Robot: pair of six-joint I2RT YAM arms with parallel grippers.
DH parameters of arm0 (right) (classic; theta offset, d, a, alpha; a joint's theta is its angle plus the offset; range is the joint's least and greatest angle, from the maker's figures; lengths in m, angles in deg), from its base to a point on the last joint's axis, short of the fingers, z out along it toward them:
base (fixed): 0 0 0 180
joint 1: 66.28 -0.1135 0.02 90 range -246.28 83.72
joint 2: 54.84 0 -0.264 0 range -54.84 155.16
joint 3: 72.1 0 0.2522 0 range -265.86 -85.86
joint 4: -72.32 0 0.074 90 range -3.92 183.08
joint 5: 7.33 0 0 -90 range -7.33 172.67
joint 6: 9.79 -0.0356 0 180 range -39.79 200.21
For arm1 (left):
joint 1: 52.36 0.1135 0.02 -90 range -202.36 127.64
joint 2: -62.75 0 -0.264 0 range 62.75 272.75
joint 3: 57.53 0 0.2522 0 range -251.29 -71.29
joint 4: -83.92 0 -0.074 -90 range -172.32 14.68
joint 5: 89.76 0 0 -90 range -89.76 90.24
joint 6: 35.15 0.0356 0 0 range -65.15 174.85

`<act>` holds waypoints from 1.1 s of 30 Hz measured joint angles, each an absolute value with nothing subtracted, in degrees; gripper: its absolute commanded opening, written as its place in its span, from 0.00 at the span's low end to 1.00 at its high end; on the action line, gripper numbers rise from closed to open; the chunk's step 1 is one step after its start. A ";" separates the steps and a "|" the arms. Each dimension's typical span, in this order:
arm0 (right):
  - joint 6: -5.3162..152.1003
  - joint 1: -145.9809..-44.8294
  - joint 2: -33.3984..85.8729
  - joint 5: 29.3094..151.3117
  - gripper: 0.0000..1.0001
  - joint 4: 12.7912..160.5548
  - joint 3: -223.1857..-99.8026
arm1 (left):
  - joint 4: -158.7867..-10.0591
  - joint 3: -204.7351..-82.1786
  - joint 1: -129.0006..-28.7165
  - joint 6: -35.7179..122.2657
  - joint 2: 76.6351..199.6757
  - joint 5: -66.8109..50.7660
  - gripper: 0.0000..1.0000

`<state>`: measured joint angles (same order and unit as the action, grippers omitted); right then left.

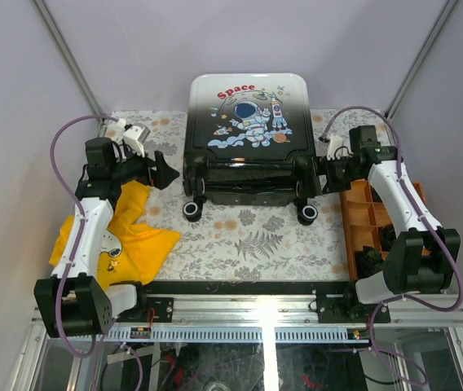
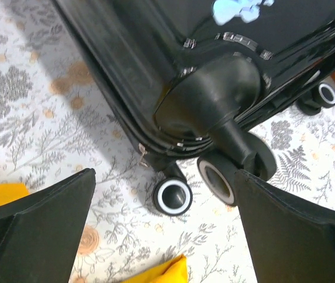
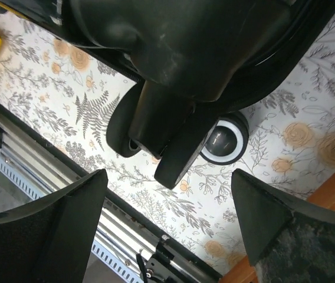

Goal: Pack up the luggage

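Between the two tools, the small hard suitcase [image 1: 248, 122], black fading to white with a cartoon spaceman on it, is seen lying on the flowery table cover [image 1: 248, 240] with its lid down. The left gripper [image 1: 169, 169] is spread wide just beside the case's left wheel corner, and nothing is held in it. The right gripper [image 1: 328, 175] is spread wide too, empty, just beside the other wheel corner. Under the left arm, a soft yellow cloth [image 1: 138, 236] is left out on the table. Under the right arm, an orange wooden tray with little boxes [image 1: 368, 213] is seen. What is inside the case is hidden. The packing looks nearly done, but the yellow cloth may be meant to go in, and whether the zip is shut cannot be told.
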<state>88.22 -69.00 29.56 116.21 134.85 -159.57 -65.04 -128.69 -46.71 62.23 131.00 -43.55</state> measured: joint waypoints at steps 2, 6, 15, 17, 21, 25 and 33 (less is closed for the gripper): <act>86.53 -70.49 29.25 114.53 0.94 133.30 -157.67 | -65.15 -126.73 -46.71 62.67 129.88 -42.37 1.00; 82.53 -75.27 29.10 109.26 0.92 129.34 -156.67 | -65.06 -124.39 -46.69 63.63 129.34 -40.25 1.00; 76.50 -77.79 29.58 101.30 0.61 123.86 -156.67 | -65.28 -123.91 -46.67 65.75 129.97 -38.17 1.00; 75.39 -77.94 29.60 101.15 0.47 122.37 -156.75 | -65.24 -123.06 -46.58 66.62 129.99 -38.20 1.00; 71.30 -77.90 29.32 99.99 0.24 123.09 -157.82 | -64.91 -121.64 -45.51 69.77 130.95 -38.90 1.00; 70.19 -77.96 29.45 99.73 0.16 124.45 -158.83 | -64.74 -120.15 -44.22 74.25 132.59 -39.88 1.00; 72.31 -78.24 29.45 98.16 0.94 126.50 -160.51 | -64.39 -119.45 -44.00 79.41 135.08 -41.30 0.99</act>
<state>72.31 -78.24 29.45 98.16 126.50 -160.51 -64.39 -119.45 -44.00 79.41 135.08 -41.30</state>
